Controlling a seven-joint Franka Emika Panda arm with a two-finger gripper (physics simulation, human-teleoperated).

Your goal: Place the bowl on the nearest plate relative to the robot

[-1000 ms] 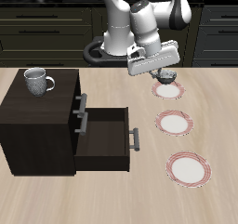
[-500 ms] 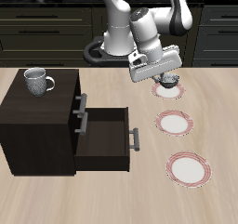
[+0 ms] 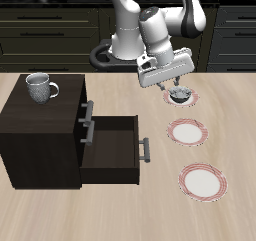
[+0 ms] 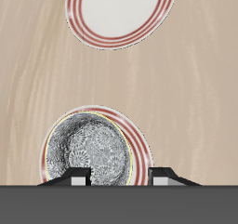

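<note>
The work surface was a light wood-grain table [image 3: 120, 200] set before a run of dark cabinets along the back wall. A dark drawer cabinet [image 3: 45, 135] stood on the table well to one side of the gripper [image 3: 179, 88], its bottom drawer [image 3: 112, 143] pulled out, and a grey handled mug [image 3: 40, 86] rested on its top. Three ring-rimmed plates lay in a row; the plate [image 4: 136, 144] farthest back sat directly beneath the gripper [image 4: 119, 177]. The bowl [image 4: 89, 153] rested on that plate, offset toward one rim. The fingertips [image 4: 77, 175] stood apart, straddling the bowl's near rim; contact could not be confirmed. The second plate [image 4: 121, 12] lay beyond the bowl, apart from it.
</note>
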